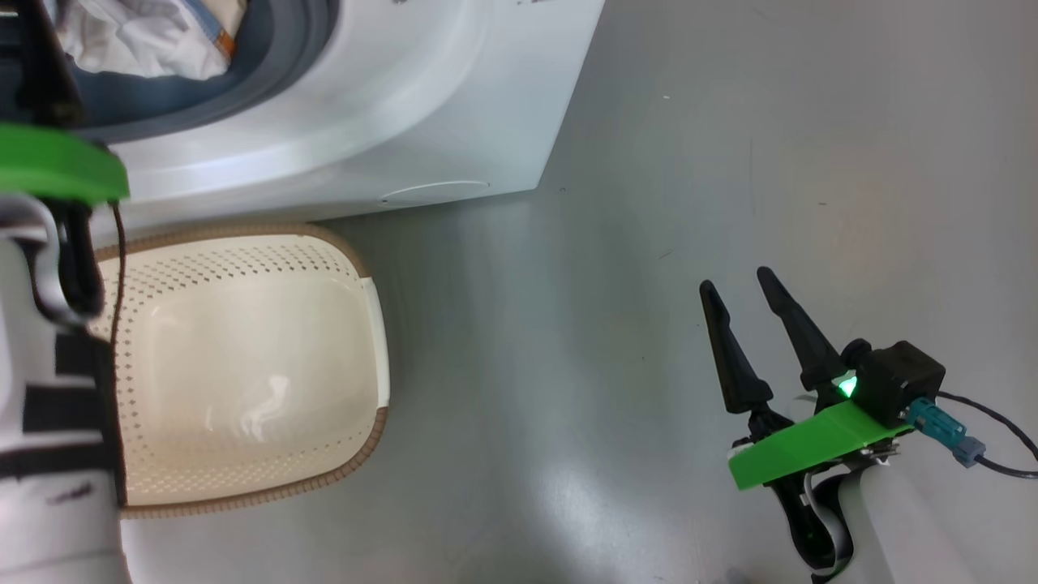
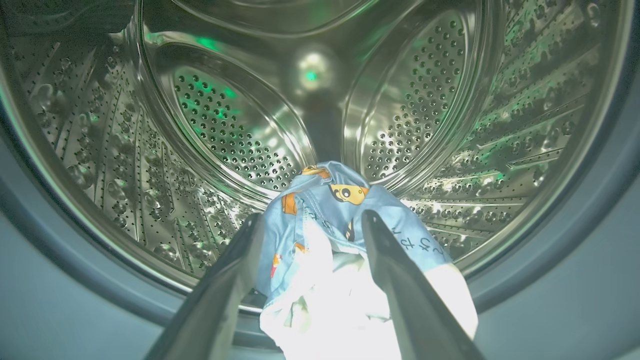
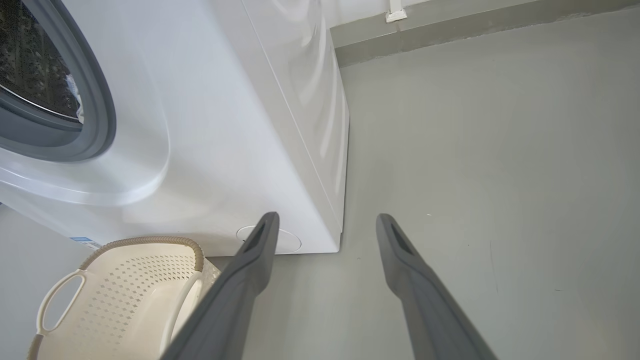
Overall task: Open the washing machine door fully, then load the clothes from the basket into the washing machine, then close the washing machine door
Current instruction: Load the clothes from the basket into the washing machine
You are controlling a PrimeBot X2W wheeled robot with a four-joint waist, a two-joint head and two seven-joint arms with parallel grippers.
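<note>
The white washing machine (image 1: 365, 105) stands with its mouth open; its door is out of view. My left gripper (image 2: 312, 216) reaches into the mouth, open, its fingers wide apart. The clothes (image 2: 340, 200), light blue with orange prints over white fabric, lie bunched between and under those fingers at the front lip of the steel drum (image 2: 225, 115). In the head view the clothes (image 1: 138, 40) show as a white heap inside the grey gasket (image 1: 268, 73). The cream basket (image 1: 369, 454) sits on the floor before the machine with nothing in it. My right gripper (image 1: 735, 279) hangs open over the floor to the right.
Grey floor (image 1: 649, 203) spreads to the right of the machine. A wall base (image 3: 475, 30) runs behind it. My left forearm and its green mount (image 1: 57, 170) cover the basket's left side. The basket (image 3: 125, 300) lies left of my right gripper (image 3: 327, 217).
</note>
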